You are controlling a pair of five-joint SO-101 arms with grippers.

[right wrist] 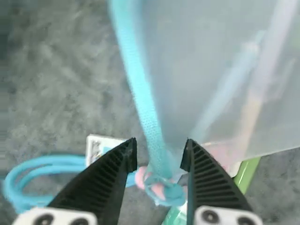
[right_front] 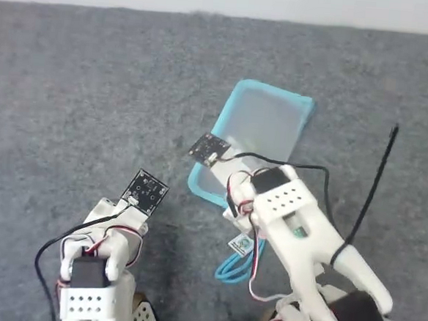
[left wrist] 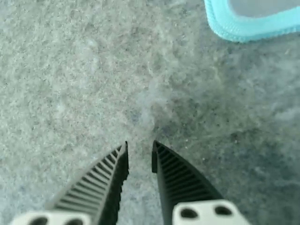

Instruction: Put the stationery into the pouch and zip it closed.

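Spread fingers (right wrist: 108, 172) of the right gripper (right wrist: 159, 143) astride the turquoise edge (right wrist: 139, 96) of the pouch (right wrist: 211, 70)

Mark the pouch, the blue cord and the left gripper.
pouch (right_front: 264, 127), high view, middle of its clear panel.
blue cord (right wrist: 47, 163), right wrist view, on a strand of the coil.
left gripper (left wrist: 139, 149), left wrist view, midway between its fingertips.

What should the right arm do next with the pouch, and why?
Probably shut the right gripper. Its jaws stand open on either side of the blue zip edge of the pouch, so closing should give it a grip there. The left gripper is open over bare carpet, apart from the pouch.
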